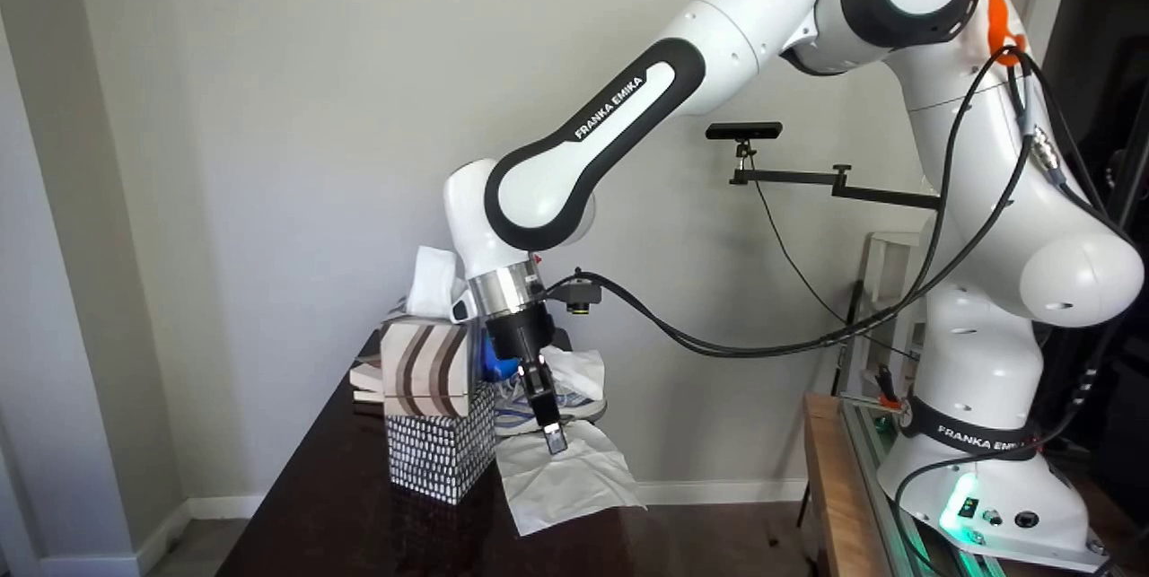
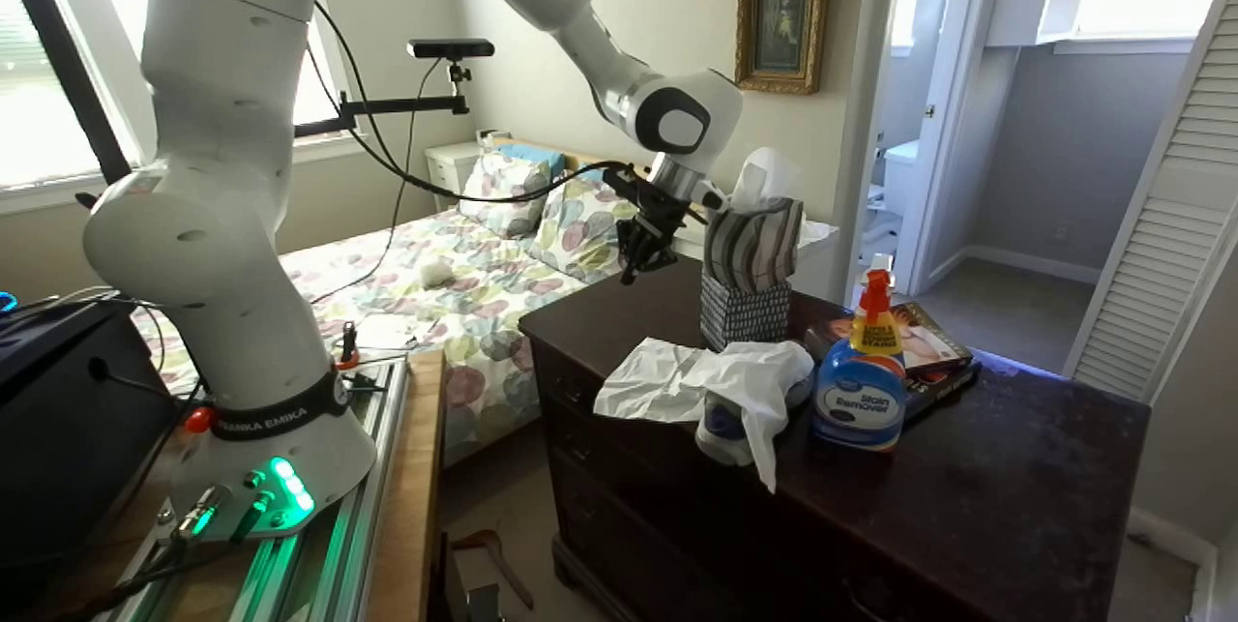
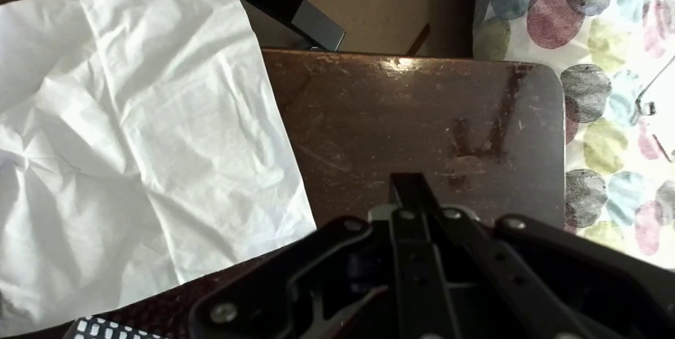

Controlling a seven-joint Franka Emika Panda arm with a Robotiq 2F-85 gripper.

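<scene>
White sheet (image 3: 147, 160): thin, softly wrinkled, with long fold lines and a fairly straight side; paper or cloth, I cannot tell.
Dresser (image 3: 422, 107): dark, scratched wood; the sheet lies on it, reaching past the edge, beside a black-and-white patterned box (image 1: 440, 447).
Gripper (image 3: 410, 189): clenched, fingertips together, above the dresser near the sheet.

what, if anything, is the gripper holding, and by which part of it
Nothing is held: the gripper is shut, its jaws together, and the crumpled white sheet lies outside its grip.
</scene>
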